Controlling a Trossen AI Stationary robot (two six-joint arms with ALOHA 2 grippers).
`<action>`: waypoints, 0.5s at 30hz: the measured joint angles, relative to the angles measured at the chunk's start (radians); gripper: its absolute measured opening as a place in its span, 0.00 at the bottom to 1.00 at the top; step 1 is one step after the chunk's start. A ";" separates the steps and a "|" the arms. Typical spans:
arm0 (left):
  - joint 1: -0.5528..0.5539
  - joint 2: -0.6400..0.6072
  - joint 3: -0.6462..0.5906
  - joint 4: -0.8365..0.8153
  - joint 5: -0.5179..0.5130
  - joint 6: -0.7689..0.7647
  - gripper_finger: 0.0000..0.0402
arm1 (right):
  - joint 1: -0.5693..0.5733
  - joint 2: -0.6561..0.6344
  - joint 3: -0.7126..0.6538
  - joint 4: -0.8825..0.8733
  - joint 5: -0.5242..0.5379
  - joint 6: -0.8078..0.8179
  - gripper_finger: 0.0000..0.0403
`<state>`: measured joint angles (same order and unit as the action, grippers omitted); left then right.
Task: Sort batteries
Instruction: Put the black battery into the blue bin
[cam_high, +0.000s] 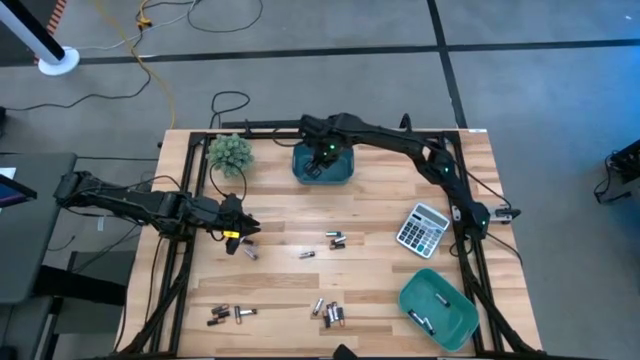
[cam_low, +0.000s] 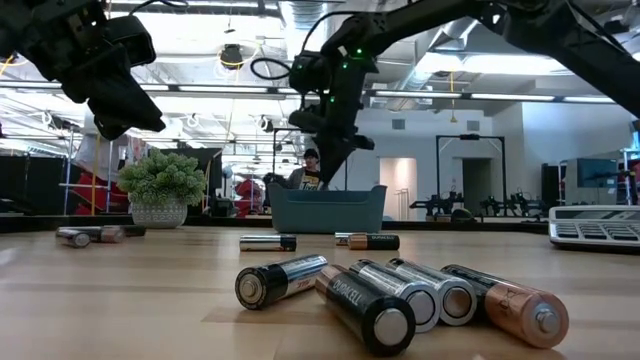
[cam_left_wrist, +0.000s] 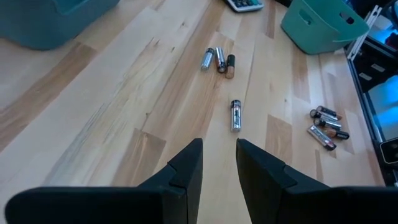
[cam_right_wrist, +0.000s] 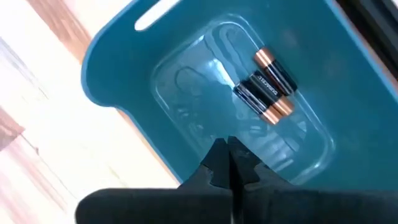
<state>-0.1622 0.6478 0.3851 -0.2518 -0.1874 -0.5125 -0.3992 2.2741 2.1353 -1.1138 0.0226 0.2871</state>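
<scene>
Small dark and silvery batteries lie on their sides in loose groups on the wooden table (cam_high: 290, 285): some at mid-table (cam_high: 337, 239), a few near my left gripper, more along the near edge (cam_high: 328, 312) (cam_high: 230, 315). Three copper-tipped batteries (cam_right_wrist: 267, 84) lie in the far teal bin (cam_high: 322, 165). My right gripper (cam_right_wrist: 227, 158) hangs shut over that bin (cam_right_wrist: 124, 74), pointing down and touching nothing. My left gripper (cam_left_wrist: 219, 158) is open and empty above the table's left side, with a lone battery (cam_left_wrist: 236, 115) ahead of it.
A second teal bin (cam_high: 438, 308) at the near right holds a couple of batteries. A grey-white calculator (cam_high: 422, 228) lies right of centre. A small potted plant (cam_high: 231, 152) stands at the far left, next to the far bin. Black frame rails run along both table sides.
</scene>
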 joint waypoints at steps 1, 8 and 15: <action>0.000 0.000 0.000 0.001 0.000 0.000 0.23 | 0.000 -0.002 0.000 0.001 0.000 0.000 0.00; 0.000 0.000 0.000 -0.004 0.000 0.000 0.23 | -0.001 -0.026 0.000 -0.007 0.000 0.011 0.00; 0.000 0.000 0.000 -0.006 0.000 0.012 0.23 | 0.005 -0.074 -0.001 -0.008 0.001 0.017 0.00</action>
<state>-0.1620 0.6479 0.3855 -0.2577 -0.1875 -0.5005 -0.3947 2.1999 2.1345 -1.1217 0.0231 0.3042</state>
